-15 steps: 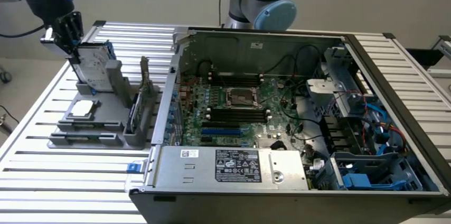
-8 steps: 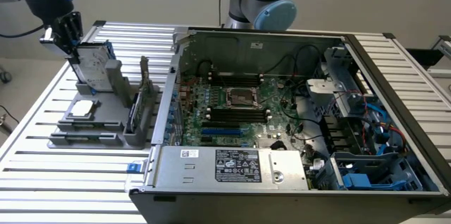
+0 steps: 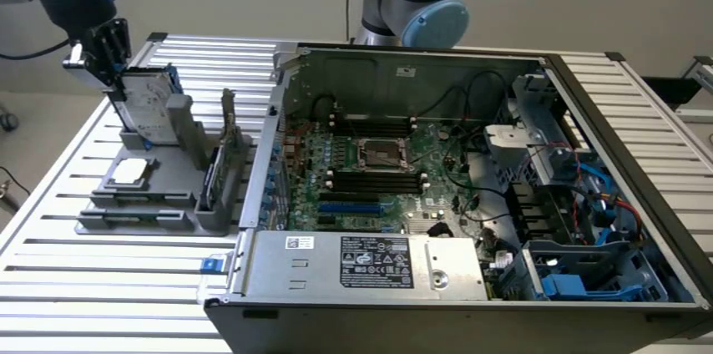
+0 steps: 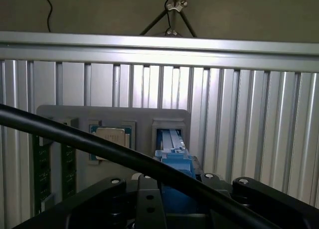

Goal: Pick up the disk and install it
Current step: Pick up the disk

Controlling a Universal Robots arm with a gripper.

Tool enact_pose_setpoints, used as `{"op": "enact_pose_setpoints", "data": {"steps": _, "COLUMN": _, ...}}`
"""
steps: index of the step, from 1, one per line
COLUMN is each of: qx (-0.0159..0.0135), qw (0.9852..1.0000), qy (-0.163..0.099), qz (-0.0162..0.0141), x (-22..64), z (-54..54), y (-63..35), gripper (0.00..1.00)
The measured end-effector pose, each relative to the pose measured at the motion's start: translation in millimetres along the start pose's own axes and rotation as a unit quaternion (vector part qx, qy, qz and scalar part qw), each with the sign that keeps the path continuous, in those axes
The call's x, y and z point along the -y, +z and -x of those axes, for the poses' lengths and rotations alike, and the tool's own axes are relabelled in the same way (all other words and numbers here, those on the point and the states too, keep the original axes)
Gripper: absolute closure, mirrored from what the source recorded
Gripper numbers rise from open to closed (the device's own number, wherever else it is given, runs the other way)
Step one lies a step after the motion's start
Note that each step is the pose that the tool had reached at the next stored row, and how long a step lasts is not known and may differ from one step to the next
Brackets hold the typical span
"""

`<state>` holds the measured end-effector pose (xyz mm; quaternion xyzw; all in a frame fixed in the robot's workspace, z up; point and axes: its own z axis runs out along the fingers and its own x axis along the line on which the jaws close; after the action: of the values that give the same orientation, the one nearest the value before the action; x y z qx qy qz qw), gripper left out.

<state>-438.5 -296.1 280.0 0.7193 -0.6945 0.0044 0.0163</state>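
The disk (image 3: 149, 108), silver-grey with a blue carrier, stands on edge in a slot of the grey holder (image 3: 143, 197) on the exterior view's left. My gripper (image 3: 118, 70) reaches down from above and is shut on the disk's upper end. In the wrist view the blue carrier (image 4: 174, 163) sits between the black gripper bodies, with the holder slot (image 4: 169, 129) just beyond it. Whether the disk's lower edge still rests in the slot I cannot tell.
A small square chip (image 3: 129, 172) lies in the holder, and a card (image 3: 227, 154) stands upright beside it. The open computer case (image 3: 446, 170) lies on the exterior view's right, with a power-supply box (image 3: 368, 260) and blue drive bays (image 3: 570, 284). A black cable (image 4: 99, 147) crosses the wrist view.
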Motion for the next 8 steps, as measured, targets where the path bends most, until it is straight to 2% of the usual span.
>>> {"op": "enact_pose_setpoints", "data": {"steps": 5, "qx": 0.0000, "qw": 1.0000, "qy": 0.000, "qz": -0.0001, "x": 0.0, "z": 0.0, "y": 0.0, "gripper": 0.67}}
{"op": "enact_pose_setpoints", "data": {"steps": 8, "qx": 0.0000, "qw": 1.0000, "qy": 0.000, "qz": 0.0000, "x": 0.1, "z": -0.1, "y": -5.4, "gripper": 0.67}}
